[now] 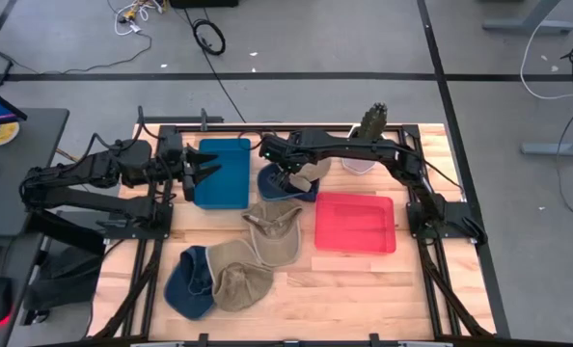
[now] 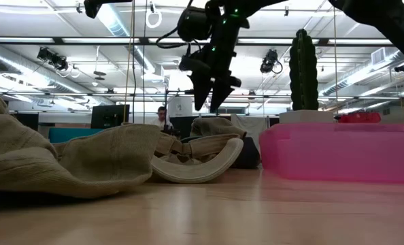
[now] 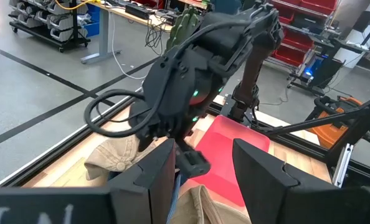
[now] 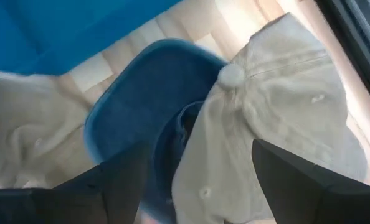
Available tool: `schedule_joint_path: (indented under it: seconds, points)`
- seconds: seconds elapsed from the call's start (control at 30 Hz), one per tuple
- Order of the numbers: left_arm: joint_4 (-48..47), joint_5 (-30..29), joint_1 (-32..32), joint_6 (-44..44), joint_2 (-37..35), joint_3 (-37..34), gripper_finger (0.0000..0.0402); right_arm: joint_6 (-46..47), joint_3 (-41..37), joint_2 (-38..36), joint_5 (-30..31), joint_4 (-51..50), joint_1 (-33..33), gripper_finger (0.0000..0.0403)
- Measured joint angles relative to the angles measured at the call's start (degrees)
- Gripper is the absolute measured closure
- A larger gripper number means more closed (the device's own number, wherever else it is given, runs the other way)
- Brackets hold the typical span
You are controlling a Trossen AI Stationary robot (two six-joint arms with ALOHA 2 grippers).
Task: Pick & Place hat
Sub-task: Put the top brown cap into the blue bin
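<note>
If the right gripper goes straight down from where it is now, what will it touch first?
Most likely the caps under it. The right gripper, open, points down at a beige cap lying partly over a blue cap. Its line falls near where the two overlap, so I cannot tell which comes first.

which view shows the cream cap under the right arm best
The right wrist view: the cream cap fills it, top button visible, overlapping the blue cap. High view: mostly hidden under the arm. Low view: just a crown. Left wrist view: partly visible.
</note>
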Motion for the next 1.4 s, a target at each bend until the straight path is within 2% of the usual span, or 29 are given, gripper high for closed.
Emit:
schedule_joint_path:
  seconds: [0.4,0.53,0.63,0.8,0.83,1.1,1.4]
  points:
    - [-0.1,0.0,0.0,0.0,0.0,0.0,0.0236,2.3,0.0,4.4,2.6,-2.4,-1.4,0.0116]
    - [-0.1,0.0,0.0,0.0,0.0,0.0,0.0236,2.4,0.0,4.4,4.5,-2.7,-2.2,0.0142]
    - [-0.1,0.0,0.0,0.0,0.0,0.0,0.0236,2.1,0.0,4.4,4.9,-3.0,-3.3,0.0201]
    - [-0.1,0.0,0.0,0.0,0.0,0.0,0.0236,-0.8,0.0,4.4,4.8,-3.9,-4.6,0.0367]
    - [-0.1,0.0,0.0,0.0,0.0,0.0,0.0236,-1.9,0.0,4.2,4.8,-4.1,-4.8,0.0383]
    - [-0.9,0.0,0.0,0.1,0.0,0.0,0.0236,-5.1,0.0,-1.3,7.5,-6.8,-4.8,0.0397]
    - [-0.8,-0.1,0.0,1.1,0.0,0.0,0.0236,-9.6,0.0,-14.6,10.4,-9.2,-4.7,0.0401]
